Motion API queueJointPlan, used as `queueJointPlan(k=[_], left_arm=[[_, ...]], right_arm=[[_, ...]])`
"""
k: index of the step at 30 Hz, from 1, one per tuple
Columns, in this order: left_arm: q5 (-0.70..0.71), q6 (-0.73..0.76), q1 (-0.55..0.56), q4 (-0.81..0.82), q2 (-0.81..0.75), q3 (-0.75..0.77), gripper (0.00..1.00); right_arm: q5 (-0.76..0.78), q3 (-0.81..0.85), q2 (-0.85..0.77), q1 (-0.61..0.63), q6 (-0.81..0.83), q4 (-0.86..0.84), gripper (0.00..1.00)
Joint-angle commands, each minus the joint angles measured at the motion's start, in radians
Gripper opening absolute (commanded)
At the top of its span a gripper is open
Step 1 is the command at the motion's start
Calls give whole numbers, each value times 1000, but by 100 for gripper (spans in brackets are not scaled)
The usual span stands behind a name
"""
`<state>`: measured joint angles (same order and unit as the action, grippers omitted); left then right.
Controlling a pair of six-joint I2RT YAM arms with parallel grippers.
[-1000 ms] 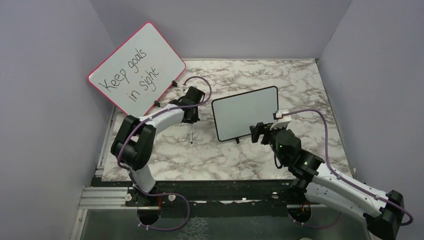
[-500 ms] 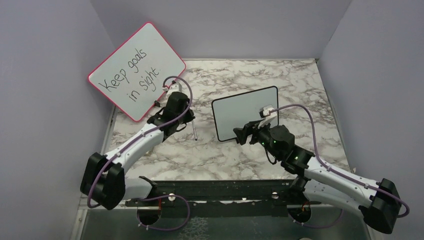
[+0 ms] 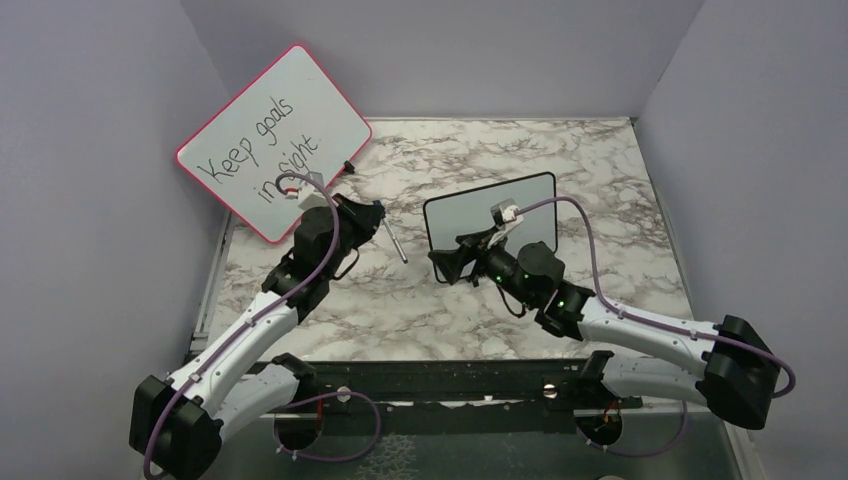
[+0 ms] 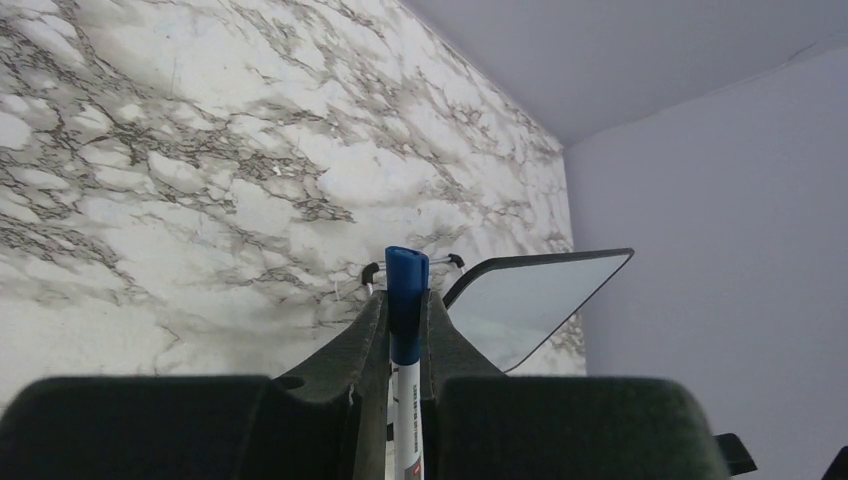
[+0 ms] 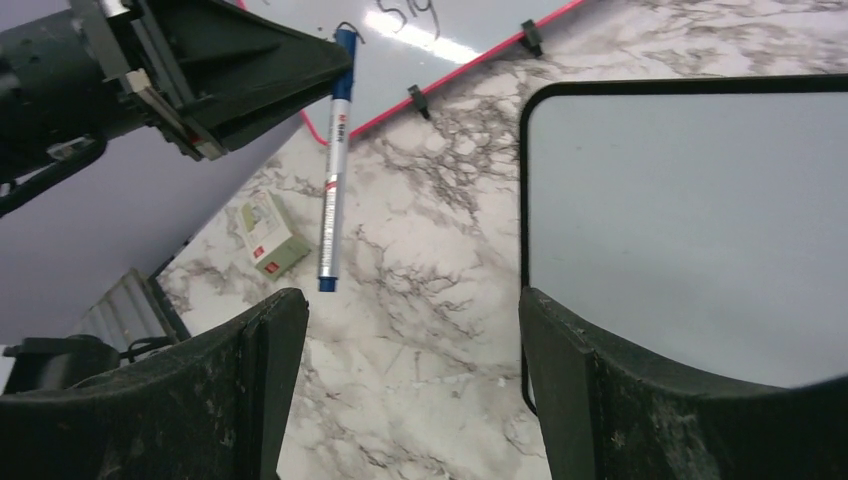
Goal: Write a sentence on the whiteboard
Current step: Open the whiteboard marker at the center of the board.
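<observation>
The whiteboard [image 3: 495, 222] stands black-framed on the marble table [image 3: 600, 160]; its face is blank and the sentence is not on it. My left gripper [image 3: 378, 213] is shut on a blue-capped marker [image 3: 396, 241], which hangs tilted above the table left of the board. In the left wrist view the marker's cap [image 4: 407, 278] pokes out between the left gripper's [image 4: 406, 305] fingers, with the whiteboard [image 4: 540, 300] beyond. My right gripper [image 3: 445, 263] stands open at the board's lower left corner. The right wrist view shows the right gripper [image 5: 412, 305] empty, the marker [image 5: 333, 170] ahead and the whiteboard [image 5: 690, 220] to the right.
A larger red-framed board [image 3: 272, 140] reading "Keep goals in sight" leans at the back left, its lower edge [image 5: 450, 40] close behind the left gripper. A small box [image 5: 268, 233] lies on the table left of the marker. Purple walls enclose the table.
The left arm has stretched out low and carried the marker up and slightly right, now tilted. The right gripper has slid left along the whiteboard's front edge to its lower left corner.
</observation>
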<state>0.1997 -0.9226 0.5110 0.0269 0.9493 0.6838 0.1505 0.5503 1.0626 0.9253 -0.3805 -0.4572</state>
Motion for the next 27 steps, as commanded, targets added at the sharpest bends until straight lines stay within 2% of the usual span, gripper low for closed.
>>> queueJointPlan(k=[1, 9, 27], left_arm=[[14, -108, 4, 142, -44, -59, 0], [81, -226, 7, 197, -101, -120, 0], [85, -405, 11, 234, -153, -172, 0]], right_arm=[[15, 58, 80, 61, -18, -187, 81], [79, 107, 236, 105, -26, -375, 76], [94, 222, 456, 128, -1, -467, 48]])
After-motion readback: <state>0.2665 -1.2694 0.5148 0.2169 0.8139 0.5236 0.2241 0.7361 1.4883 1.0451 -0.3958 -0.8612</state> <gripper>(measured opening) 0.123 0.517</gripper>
